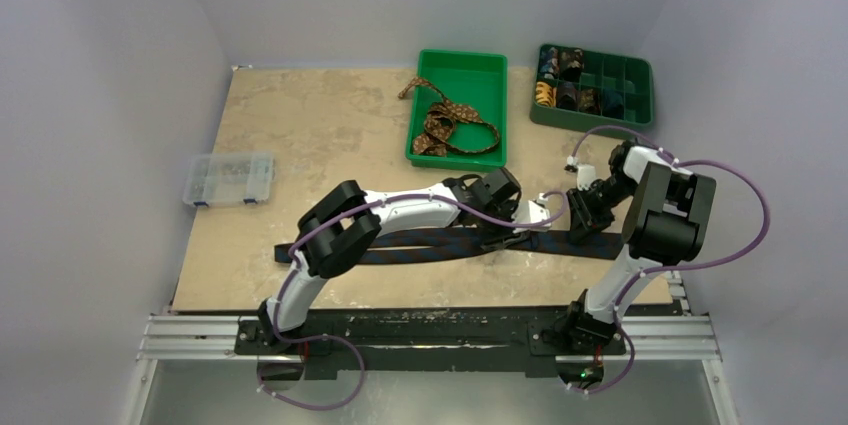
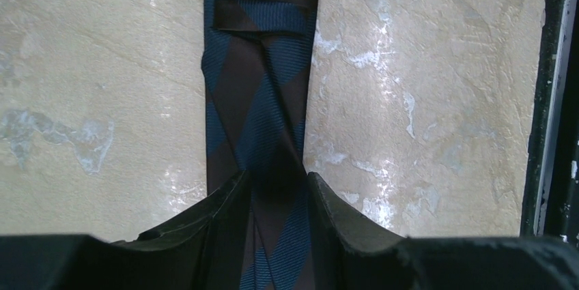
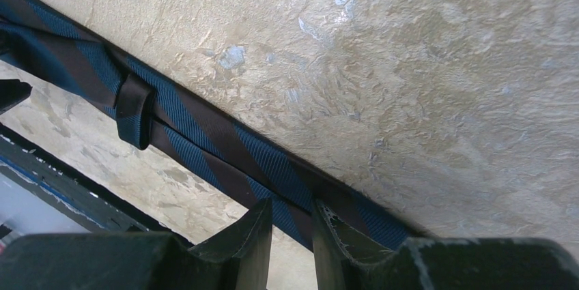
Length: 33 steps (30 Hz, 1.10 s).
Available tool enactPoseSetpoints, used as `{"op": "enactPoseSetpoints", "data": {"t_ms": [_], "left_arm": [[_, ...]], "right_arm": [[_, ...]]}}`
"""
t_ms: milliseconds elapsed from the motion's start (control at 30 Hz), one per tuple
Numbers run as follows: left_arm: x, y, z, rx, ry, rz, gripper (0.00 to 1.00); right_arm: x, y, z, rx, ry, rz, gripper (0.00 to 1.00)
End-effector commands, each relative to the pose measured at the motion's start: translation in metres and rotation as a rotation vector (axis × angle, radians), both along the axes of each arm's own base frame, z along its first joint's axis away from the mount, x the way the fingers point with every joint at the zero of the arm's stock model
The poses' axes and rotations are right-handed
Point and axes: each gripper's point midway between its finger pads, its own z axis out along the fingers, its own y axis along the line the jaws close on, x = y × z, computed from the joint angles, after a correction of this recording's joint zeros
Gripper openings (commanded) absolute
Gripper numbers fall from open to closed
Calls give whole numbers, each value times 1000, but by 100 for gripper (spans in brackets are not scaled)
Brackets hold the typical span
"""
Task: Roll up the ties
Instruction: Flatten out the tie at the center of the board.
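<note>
At the left edge of the desk [image 1: 300,135] sits a clear lidded organiser box [image 1: 228,179], well apart from everything else. The left arm [image 1: 400,207] reaches rightward from its base across the near half of the desk. Beneath it the dark tie [image 1: 420,250] lies flat and stretched sideways near the front edge, two lengths of it running side by side from under the arm's elbow to the left claw, then a single band going on to the right arm.

The left wrist view shows this tie [image 2: 256,99] striped in navy and brown, with its keeper loop [image 2: 259,17] lying across it farther out. The left claw [image 2: 276,187] straddles the tie, jaws partly apart and the fabric running through the gap. Whether they press on it cannot be told.

Toward the back, a green tray [image 1: 480,70] holds the brown patterned tie [image 1: 445,125], which lies loose and unrolled, with one end trailing over the tray's left wall.

Further right, the right claw [image 1: 585,225] points down at the dark tie's right end. In its wrist view the tie [image 3: 205,126] crosses diagonally, and the claw [image 3: 290,211] sits at the tie's near edge with only a narrow gap between the jaws. The view does not show whether fabric is pinched there.

At the back right corner stands a green compartment box [image 1: 640,95] with small coils of fabric [image 1: 565,80] in its cells.
</note>
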Motion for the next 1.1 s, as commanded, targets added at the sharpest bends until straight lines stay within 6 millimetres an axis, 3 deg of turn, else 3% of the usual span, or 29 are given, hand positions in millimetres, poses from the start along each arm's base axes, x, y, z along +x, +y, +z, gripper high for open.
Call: {"op": "enactPoseSetpoints", "data": {"t_ms": [0,233,367,433,500,600,700,800,1067], "left_arm": [[15,-18,13,-41,-45,44,34],[9,-8,-13,42,-45,34,34],[10,-1,-22,70,-63,39,22],[8,0,-19,64,-67,22,11],[8,-3,-2,24,-79,12,5],[4,-10,29,-43,-94,-35,3],[2,-16,45,-72,-99,-74,0],[-2,-17,47,-59,-89,-117,0],[-15,-6,28,29,-22,-185,0]], "right_arm": [[3,-3,-2,-1,0,14,28],[4,-4,-3,-6,3,17,28],[5,-5,-3,-6,1,14,28],[6,-5,-4,-8,4,17,27],[5,-5,-4,-6,5,19,27],[3,-5,-6,-9,9,23,27],[2,-5,-7,-8,12,25,26],[2,-4,-7,-5,14,24,26],[3,-5,-6,-4,9,27,26]]}}
